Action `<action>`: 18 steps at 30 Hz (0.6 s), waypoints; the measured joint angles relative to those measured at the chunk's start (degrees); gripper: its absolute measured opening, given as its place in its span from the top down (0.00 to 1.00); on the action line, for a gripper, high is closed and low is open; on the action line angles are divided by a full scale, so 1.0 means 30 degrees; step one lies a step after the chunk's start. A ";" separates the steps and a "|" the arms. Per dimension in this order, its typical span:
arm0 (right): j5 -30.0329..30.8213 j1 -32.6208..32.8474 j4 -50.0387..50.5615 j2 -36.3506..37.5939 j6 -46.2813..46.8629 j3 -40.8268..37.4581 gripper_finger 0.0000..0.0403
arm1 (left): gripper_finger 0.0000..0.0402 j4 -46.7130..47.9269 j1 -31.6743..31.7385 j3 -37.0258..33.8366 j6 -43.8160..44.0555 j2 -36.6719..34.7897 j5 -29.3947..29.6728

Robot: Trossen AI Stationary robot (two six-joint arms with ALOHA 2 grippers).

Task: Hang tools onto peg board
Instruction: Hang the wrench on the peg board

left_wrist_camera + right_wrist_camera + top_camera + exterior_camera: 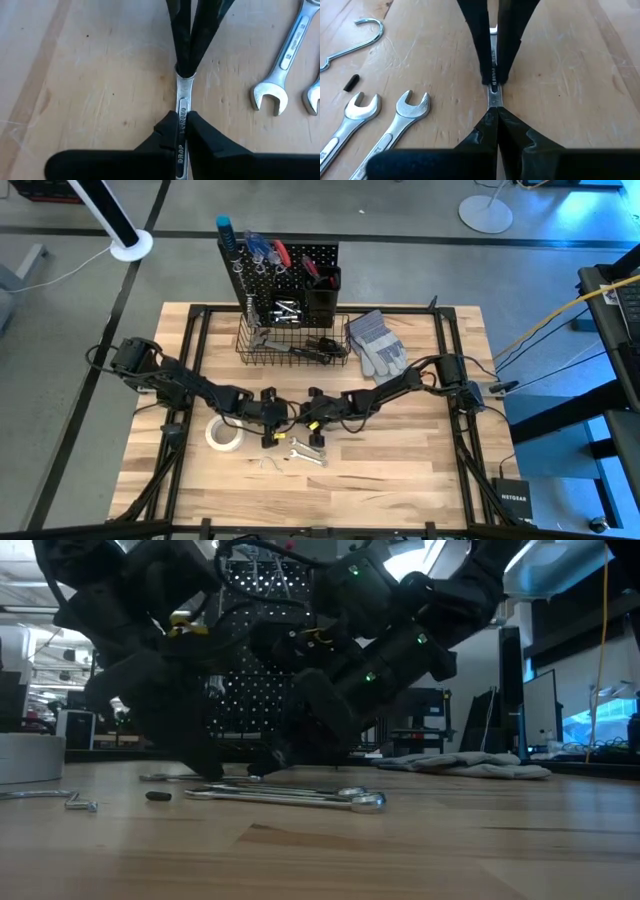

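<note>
A thin silver wrench (182, 112) at the middle of the counter (400, 450) is clamped by both left pincer (181, 131) and right pincer (496, 112), so it could easily get twisted or dropped if one isn't released before the peg board (300, 265) at 12 gets tried.

Two dark, matte-black jointed arms, bulky segmented housings, black cables along the links, small yellow labels near the wrists, green indicator lights on one arm, tapered black gripper fingers (172, 135)
</note>
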State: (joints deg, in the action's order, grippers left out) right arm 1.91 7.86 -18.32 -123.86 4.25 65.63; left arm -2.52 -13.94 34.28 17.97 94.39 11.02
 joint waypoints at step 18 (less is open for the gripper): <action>-0.0044 0.0022 0.4330 0.3002 -0.1086 0.0705 0.98 | 0.99 0.0721 -0.1768 0.0314 -0.0213 -0.1148 0.1756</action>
State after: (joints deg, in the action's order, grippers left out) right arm 1.78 7.92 -5.33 -114.86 0.99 67.75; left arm -0.36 -19.25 35.22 17.33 90.94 16.29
